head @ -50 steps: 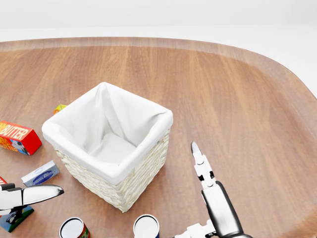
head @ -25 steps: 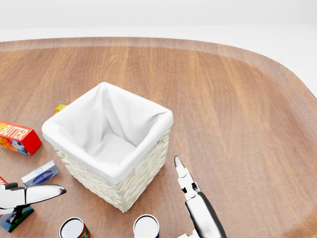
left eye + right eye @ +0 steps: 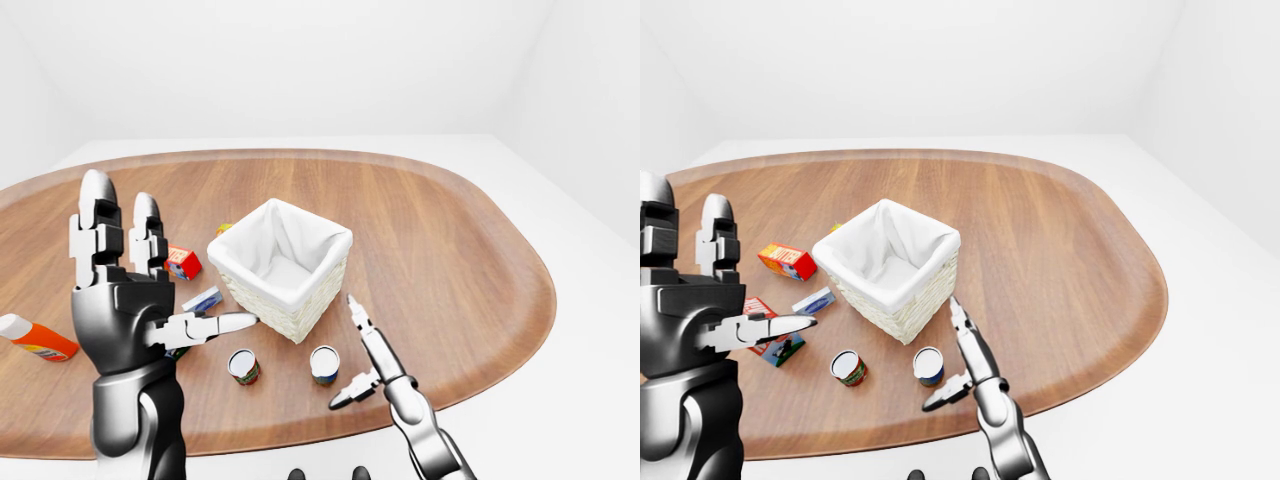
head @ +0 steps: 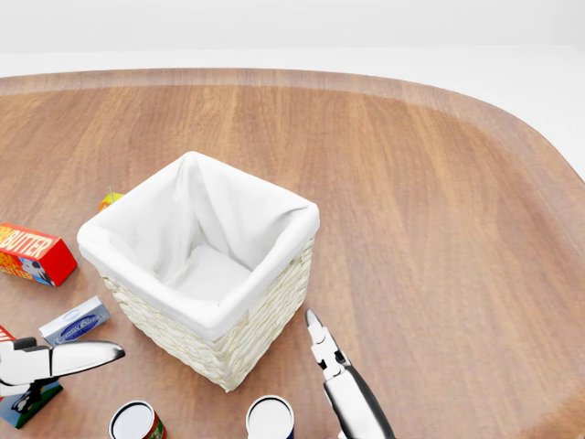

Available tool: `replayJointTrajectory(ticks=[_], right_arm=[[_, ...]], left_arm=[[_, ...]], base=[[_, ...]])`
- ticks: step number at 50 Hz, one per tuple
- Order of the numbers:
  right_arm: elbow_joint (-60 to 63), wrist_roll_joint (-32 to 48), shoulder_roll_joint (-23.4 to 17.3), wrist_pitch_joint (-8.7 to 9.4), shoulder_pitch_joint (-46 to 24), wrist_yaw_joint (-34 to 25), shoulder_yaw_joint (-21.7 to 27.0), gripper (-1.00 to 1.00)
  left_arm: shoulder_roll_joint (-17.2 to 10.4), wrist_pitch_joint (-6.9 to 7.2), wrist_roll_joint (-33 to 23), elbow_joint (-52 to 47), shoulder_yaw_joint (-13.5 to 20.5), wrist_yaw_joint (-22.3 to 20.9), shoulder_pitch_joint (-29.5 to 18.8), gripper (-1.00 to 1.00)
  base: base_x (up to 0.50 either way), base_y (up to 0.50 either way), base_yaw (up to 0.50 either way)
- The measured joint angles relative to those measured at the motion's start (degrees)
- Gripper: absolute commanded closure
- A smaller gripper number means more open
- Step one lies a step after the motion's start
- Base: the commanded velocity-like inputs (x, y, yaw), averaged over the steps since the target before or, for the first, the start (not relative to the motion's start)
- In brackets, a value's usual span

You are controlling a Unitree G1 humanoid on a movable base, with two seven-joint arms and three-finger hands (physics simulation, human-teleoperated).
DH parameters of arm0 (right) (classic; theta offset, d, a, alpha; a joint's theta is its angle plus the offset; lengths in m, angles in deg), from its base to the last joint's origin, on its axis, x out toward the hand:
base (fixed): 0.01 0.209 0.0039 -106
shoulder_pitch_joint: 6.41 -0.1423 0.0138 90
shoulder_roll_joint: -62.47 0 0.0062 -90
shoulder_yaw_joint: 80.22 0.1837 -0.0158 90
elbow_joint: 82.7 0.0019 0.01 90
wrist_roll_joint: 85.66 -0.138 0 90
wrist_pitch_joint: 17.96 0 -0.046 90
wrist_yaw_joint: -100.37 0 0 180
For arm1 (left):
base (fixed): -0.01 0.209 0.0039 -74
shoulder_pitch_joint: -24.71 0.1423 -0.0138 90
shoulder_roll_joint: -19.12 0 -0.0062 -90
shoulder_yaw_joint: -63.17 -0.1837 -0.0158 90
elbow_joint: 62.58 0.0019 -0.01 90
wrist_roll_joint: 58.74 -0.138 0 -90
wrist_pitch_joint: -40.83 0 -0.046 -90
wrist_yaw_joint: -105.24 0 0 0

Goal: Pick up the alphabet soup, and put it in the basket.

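The alphabet soup can (image 3: 324, 364), blue-labelled with a white top, stands upright on the wooden table just below the basket (image 3: 290, 315). That basket is white wicker with a white cloth lining, and nothing shows inside it. My right hand (image 3: 342, 352) is open immediately right of the can, one finger pointing up and the thumb low; no finger closes on the can. In the head view only this hand's long finger (image 4: 322, 346) shows beside the can (image 4: 271, 418). My left hand (image 3: 170, 260) is raised, open and spread at the left, holding nothing.
A second can (image 3: 243, 366) with a red and green label stands left of the soup. Left of the basket lie a red butter box (image 4: 32, 254), a small blue-white box (image 4: 75, 320) and an orange-capped bottle (image 3: 35, 340). The table's rounded edge (image 3: 470, 375) curves near my right arm.
In the head view my right hand has slid left and down, from well right of the soup can to close beside it. The left hand has barely moved.
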Motion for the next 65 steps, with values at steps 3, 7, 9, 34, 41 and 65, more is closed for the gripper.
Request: replayJointTrajectory(ticks=[3, 7, 9, 34, 41, 65], right_arm=[[-1.9, 0.1, 0.3, 0.0, -0.7, 0.1, 0.1, -1.0], [-4.4, 0.2, 0.7, 0.0, -1.6, 0.3, 0.2, -1.0], [-5.6, 0.3, 0.8, 0.0, -2.1, 0.4, 0.3, -1.0], [-15.5, 0.6, 2.6, 0.0, -6.1, -1.7, 0.7, -1.0], [-17.7, 0.9, 3.0, 0.0, -7.2, -2.6, 0.7, -1.0], [-27.5, 0.7, 4.0, 0.0, -12.2, -3.9, 2.7, -1.0]], left_arm=[[0.0, 0.0, 0.0, 0.1, 0.0, 0.0, 0.0, -1.0], [0.0, 0.0, -0.1, 0.2, -0.1, -0.1, 0.0, -1.0], [0.0, 0.0, -0.1, 0.3, -0.1, -0.1, 0.0, -1.0], [0.1, 0.0, -0.5, 0.9, -0.6, -0.2, 0.2, -1.0], [0.1, 0.0, -0.5, 0.8, -0.7, -0.1, 0.3, -1.0], [0.1, 0.0, -0.6, 0.6, -0.6, -0.3, 0.2, -1.0]], base=[[0.0, 0.0, 0.0], [0.0, 0.0, 0.0], [0.0, 0.0, 0.0], [0.0, 0.0, 0.0], [0.0, 0.0, 0.0], [0.0, 0.0, 0.0]])
